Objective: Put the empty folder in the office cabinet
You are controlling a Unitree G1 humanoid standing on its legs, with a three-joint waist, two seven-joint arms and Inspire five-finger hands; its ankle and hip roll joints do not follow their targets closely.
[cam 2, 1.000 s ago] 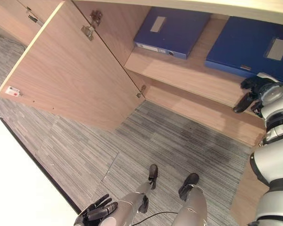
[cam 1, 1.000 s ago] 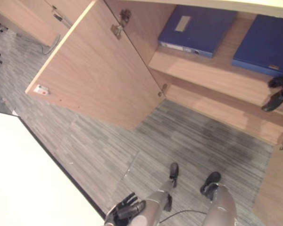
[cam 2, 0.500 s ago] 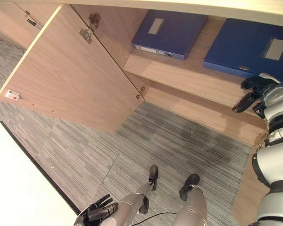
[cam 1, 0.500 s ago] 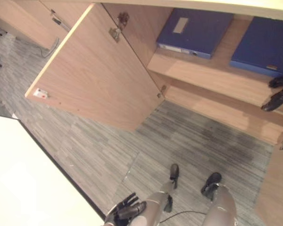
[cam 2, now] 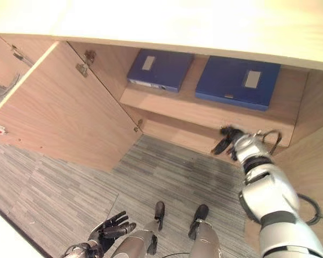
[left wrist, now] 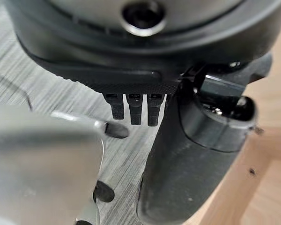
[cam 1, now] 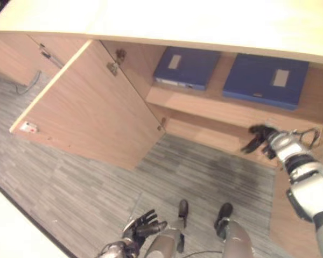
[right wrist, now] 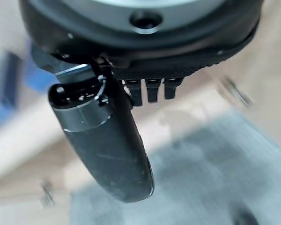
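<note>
Two blue folders lie flat on the upper shelf of the open office cabinet (cam 1: 234, 110): one on the left (cam 1: 186, 67) and a larger one on the right (cam 1: 266, 79). My right hand (cam 1: 261, 138) hovers in front of the lower shelf, below the right folder, open and holding nothing; its thumb (right wrist: 107, 140) sticks out straight in the right wrist view. My left hand (cam 2: 110, 228) hangs low over the carpet, fingers spread and empty, with its thumb (left wrist: 196, 154) relaxed in the left wrist view.
The cabinet's left door (cam 1: 91, 113) stands wide open over the grey carpet (cam 1: 86, 183). A wooden panel (cam 2: 317, 161) rises at the far right beside my right arm. The cabinet's pale top (cam 1: 204, 21) overhangs the shelves. A white table corner (cam 1: 5, 236) sits at lower left.
The camera has moved, so the cabinet top now shows. My right hand has drawn back from the upper shelf's edge and sits in front of the lower shelf. The left hand has shifted a little.
</note>
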